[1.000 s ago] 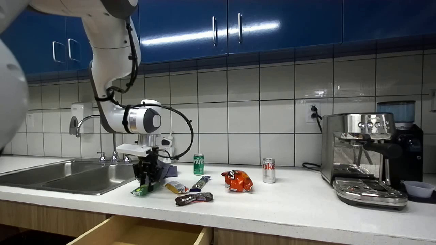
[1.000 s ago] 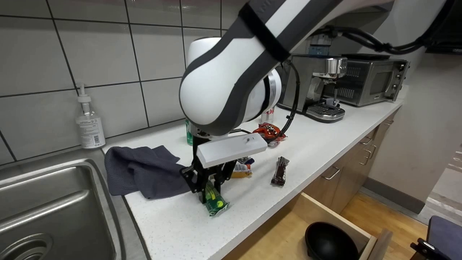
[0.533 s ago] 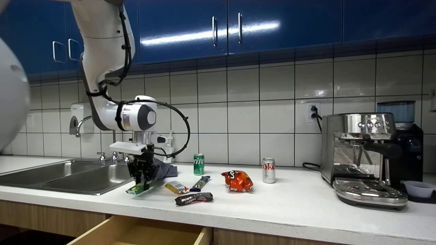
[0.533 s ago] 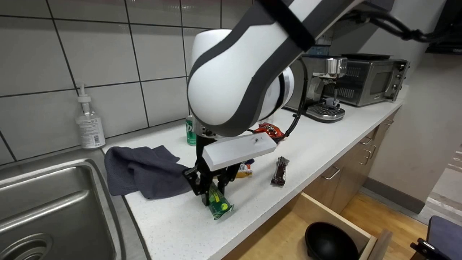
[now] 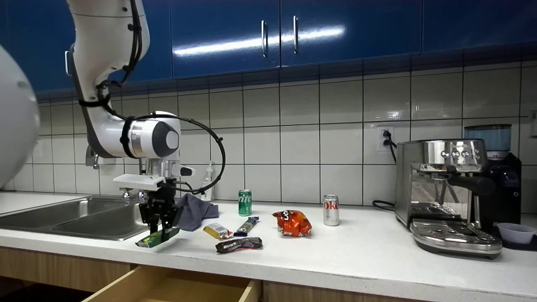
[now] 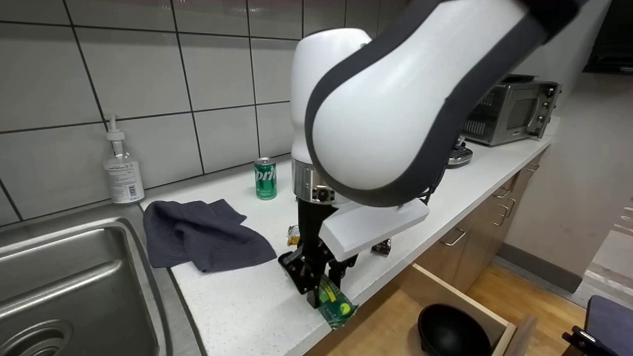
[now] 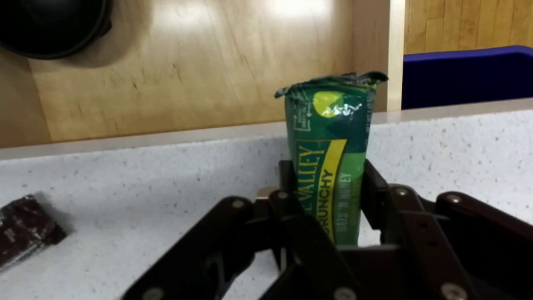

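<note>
My gripper (image 7: 329, 179) is shut on a green granola bar wrapper (image 7: 327, 121), its black fingers pressed to the two long sides. In the wrist view the bar's far end reaches past the counter's front edge, over the open drawer (image 7: 187, 91). Both exterior views have the gripper low by the counter's front, with the bar (image 6: 341, 309) tilted in its jaws; a small gap to the counter seems to show beneath it. The bar's rear end is hidden behind the gripper. A dark brown bar (image 7: 27, 229) lies on the counter to one side.
A black bowl (image 6: 452, 331) sits in the drawer. On the counter (image 5: 335, 260) are a yellow packet (image 5: 217, 230), a blue-ended bar (image 5: 247, 226), an orange chip bag (image 5: 293, 223), a green can (image 5: 245, 202), a silver can (image 5: 331, 209) and a grey towel (image 6: 203, 235). The sink (image 6: 74, 277) adjoins.
The gripper has carried the green bar away from the towel toward the counter's front edge and the drawer, leftward in an exterior view. Its grip has stayed the same.
</note>
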`<action>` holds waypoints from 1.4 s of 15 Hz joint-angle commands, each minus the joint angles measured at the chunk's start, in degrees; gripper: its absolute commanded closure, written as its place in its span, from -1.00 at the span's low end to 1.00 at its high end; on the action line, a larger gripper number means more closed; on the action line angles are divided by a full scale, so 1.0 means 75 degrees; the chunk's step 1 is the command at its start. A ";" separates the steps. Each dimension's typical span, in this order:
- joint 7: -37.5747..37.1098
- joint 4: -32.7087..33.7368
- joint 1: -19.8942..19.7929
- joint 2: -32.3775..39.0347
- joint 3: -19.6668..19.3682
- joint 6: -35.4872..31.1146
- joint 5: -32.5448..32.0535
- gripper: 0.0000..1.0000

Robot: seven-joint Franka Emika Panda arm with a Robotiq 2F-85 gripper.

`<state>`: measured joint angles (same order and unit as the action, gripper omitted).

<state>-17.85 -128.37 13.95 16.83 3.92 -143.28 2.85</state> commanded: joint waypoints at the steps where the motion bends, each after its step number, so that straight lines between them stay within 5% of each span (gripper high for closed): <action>1: -0.0315 -0.1101 0.0076 -0.0934 0.0150 -0.0195 -0.0185 0.71; 10: -0.0636 -0.2428 0.0071 -0.1624 0.0611 -0.0217 0.0178 0.71; 21: -0.0930 -0.2390 0.0181 -0.0744 0.0725 -0.0720 0.0055 0.71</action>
<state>-22.87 -146.88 14.97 9.06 8.56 -146.51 3.38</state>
